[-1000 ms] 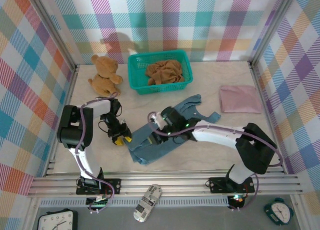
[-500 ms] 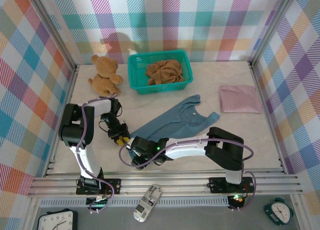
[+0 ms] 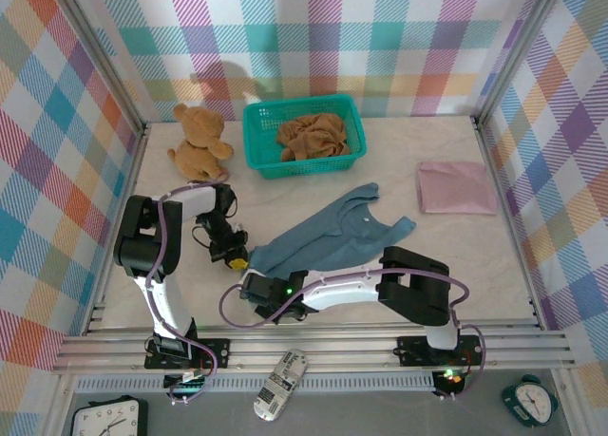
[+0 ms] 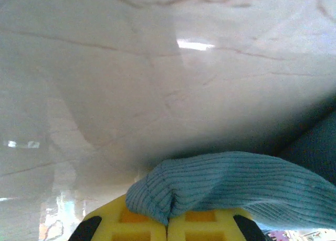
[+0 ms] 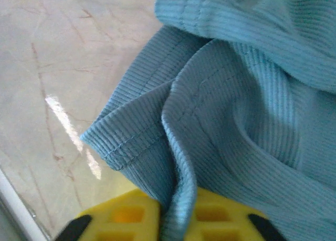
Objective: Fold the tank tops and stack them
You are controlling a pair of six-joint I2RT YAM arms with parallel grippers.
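Observation:
The slate blue tank top (image 3: 337, 235) lies spread out slantwise mid-table, neck end toward the far right. My left gripper (image 3: 236, 257) is shut on its near-left corner; between the yellow pads (image 4: 131, 222) a blue ribbed fold (image 4: 226, 179) is pinched. My right gripper (image 3: 273, 282) is closing on the hem a little nearer the front edge, with the stitched hem (image 5: 131, 141) bunched between its pads (image 5: 126, 217). The pink tank top (image 3: 456, 187) lies folded at the right. The ochre brown tank top (image 3: 312, 135) sits crumpled in the basket.
A teal mesh basket (image 3: 255, 143) stands at the back centre, with a brown teddy bear (image 3: 198, 142) to its left. The metal front rail (image 3: 313, 346) runs close to the right gripper. Bare marble table (image 3: 456, 265) shows at the front right.
The right arm swung from the tank top's middle down to its near-left hem and is closing on it. The left gripper shut on the corner. The blue top stayed spread out.

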